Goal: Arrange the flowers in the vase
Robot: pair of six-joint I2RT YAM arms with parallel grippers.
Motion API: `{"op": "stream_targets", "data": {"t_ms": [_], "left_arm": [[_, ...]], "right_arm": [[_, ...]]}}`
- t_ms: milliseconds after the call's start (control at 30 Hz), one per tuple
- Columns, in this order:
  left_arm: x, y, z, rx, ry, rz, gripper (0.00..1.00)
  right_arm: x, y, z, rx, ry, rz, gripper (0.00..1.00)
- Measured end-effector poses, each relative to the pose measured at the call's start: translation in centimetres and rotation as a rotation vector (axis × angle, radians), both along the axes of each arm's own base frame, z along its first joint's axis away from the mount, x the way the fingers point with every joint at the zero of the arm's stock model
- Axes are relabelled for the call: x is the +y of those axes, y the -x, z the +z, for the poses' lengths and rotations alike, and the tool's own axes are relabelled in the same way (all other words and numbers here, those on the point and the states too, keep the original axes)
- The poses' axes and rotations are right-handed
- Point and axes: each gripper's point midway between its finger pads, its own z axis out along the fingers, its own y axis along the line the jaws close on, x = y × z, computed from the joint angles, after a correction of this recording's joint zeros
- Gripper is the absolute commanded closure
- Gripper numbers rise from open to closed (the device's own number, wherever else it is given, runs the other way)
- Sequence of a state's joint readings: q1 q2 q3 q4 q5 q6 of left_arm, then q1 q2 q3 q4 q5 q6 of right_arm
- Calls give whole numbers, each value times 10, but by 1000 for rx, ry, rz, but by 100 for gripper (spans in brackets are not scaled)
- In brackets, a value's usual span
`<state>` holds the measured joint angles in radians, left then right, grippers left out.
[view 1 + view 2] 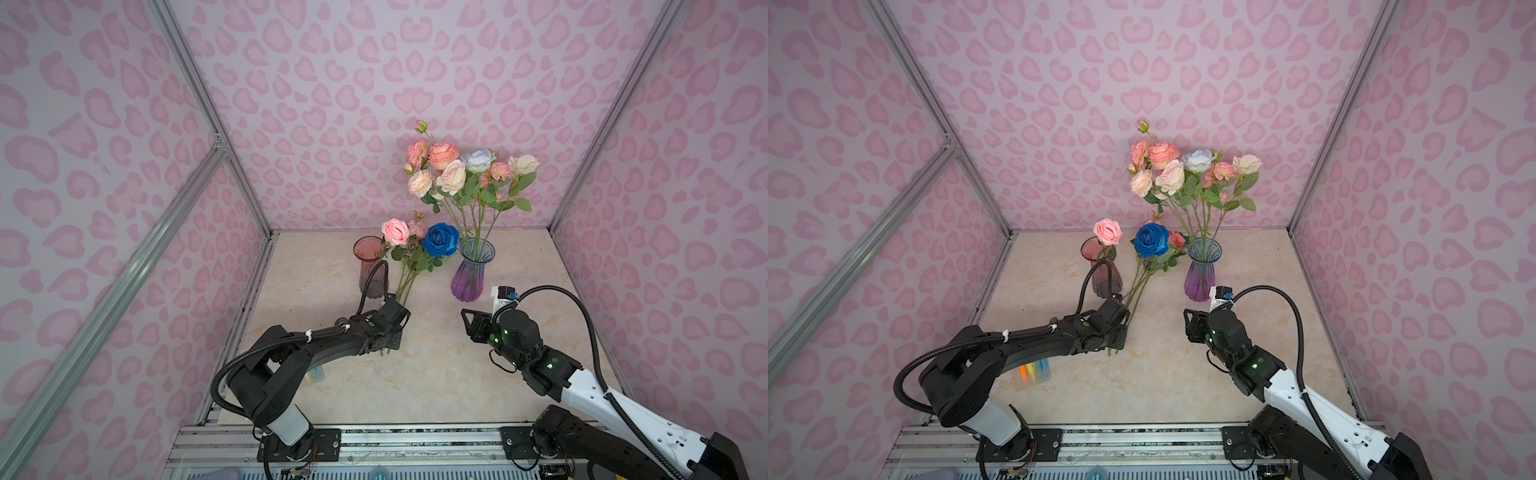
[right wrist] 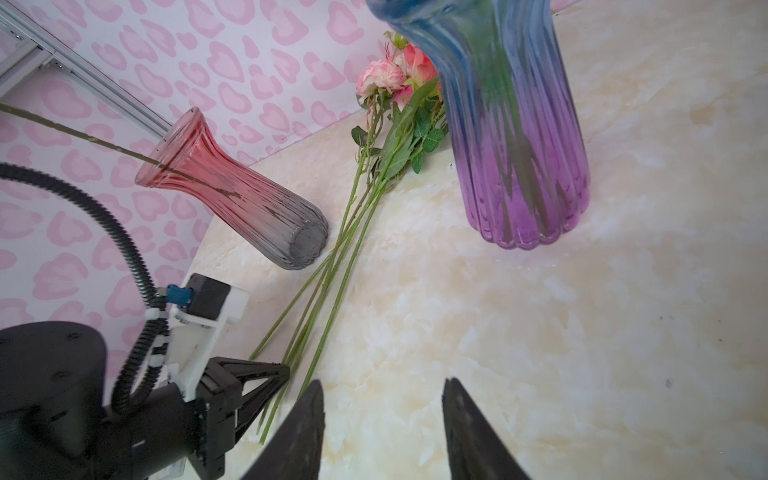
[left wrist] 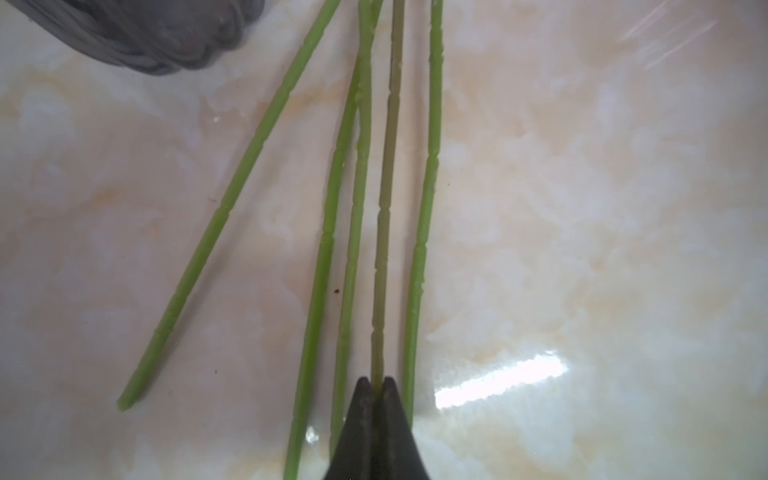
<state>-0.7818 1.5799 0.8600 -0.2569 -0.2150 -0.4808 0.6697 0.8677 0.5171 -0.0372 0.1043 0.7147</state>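
A blue-to-purple glass vase (image 1: 471,270) (image 2: 523,166) stands at the back of the table and holds several of the flowers (image 1: 453,174), pink, peach, cream and pale blue. Left of it, a red-to-grey vase (image 1: 371,266) (image 2: 232,199) holds one pink rose (image 1: 1108,231). Between the vases several loose flowers lie on the table, below a deep blue rose (image 1: 440,240). Their stems (image 3: 332,228) run toward my left gripper (image 3: 377,380) (image 1: 390,338), which is shut on one olive-green stem (image 3: 386,208). My right gripper (image 2: 382,388) (image 1: 468,318) hovers open and empty in front of the purple vase.
A small clear pack with coloured strips (image 1: 1034,371) lies on the marble table (image 1: 436,374) under my left arm. Pink patterned walls (image 1: 332,83) close in the back and both sides. A metal rail (image 1: 415,440) runs along the front edge.
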Motion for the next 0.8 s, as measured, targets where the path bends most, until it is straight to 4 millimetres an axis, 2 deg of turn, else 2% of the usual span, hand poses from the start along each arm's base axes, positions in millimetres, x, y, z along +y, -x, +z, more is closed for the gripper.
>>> {"op": "stream_targets", "data": {"t_ms": [100, 233, 333, 433, 567, 633, 700, 800], "left_arm": [[-4, 5, 25, -41, 66, -19, 97], [-4, 15, 48, -74, 134, -34, 97], [2, 34, 57, -85, 174, -38, 97], [4, 59, 77, -122, 238, -66, 97], [19, 69, 109, -218, 336, -22, 97], [25, 73, 113, -235, 352, -12, 97], [32, 79, 111, -235, 358, -5, 97], [39, 88, 109, -238, 372, -7, 97]], "right_arm": [[2, 0, -2, 6, 4, 3, 52], [10, 0, -4, 12, 11, 24, 51], [20, 0, 0, 3, 3, 48, 45], [36, -1, 0, 0, -17, 85, 38], [70, -8, 1, 6, -70, 135, 33], [94, -10, 10, 6, -103, 185, 32], [117, -14, 27, -27, -141, 225, 32], [144, -16, 41, -51, -194, 279, 32]]}}
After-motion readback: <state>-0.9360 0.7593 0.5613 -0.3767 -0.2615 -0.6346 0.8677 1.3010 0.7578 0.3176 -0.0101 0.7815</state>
